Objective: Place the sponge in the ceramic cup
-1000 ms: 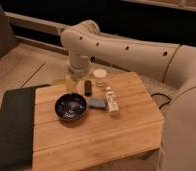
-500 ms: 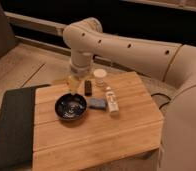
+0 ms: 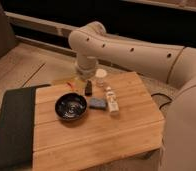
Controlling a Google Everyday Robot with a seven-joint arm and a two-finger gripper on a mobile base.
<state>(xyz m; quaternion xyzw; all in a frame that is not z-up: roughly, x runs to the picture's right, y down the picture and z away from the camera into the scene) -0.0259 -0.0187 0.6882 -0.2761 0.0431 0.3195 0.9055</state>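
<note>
The sponge [image 3: 97, 103], a small flat blue-grey pad, lies on the wooden table [image 3: 116, 135] just right of the dark bowl. The ceramic cup [image 3: 100, 76], small and pale, stands upright near the table's far edge. My gripper [image 3: 75, 80] hangs at the end of the cream arm [image 3: 126, 50], well above the table's far edge. It is left of the cup and beyond the bowl, well apart from the sponge. The wrist hides most of it.
A wide dark glossy bowl [image 3: 70, 107] sits mid-left on the table. A small black block [image 3: 89, 89] lies beyond the sponge, and a white tube [image 3: 111, 99] lies to the sponge's right. A dark cloth [image 3: 13, 125] lies along the table's left side. Bare wood spreads across the front and right.
The arm's elbow and wrist have shifted slightly to the right, towards the cup. The objects on the table have not moved.
</note>
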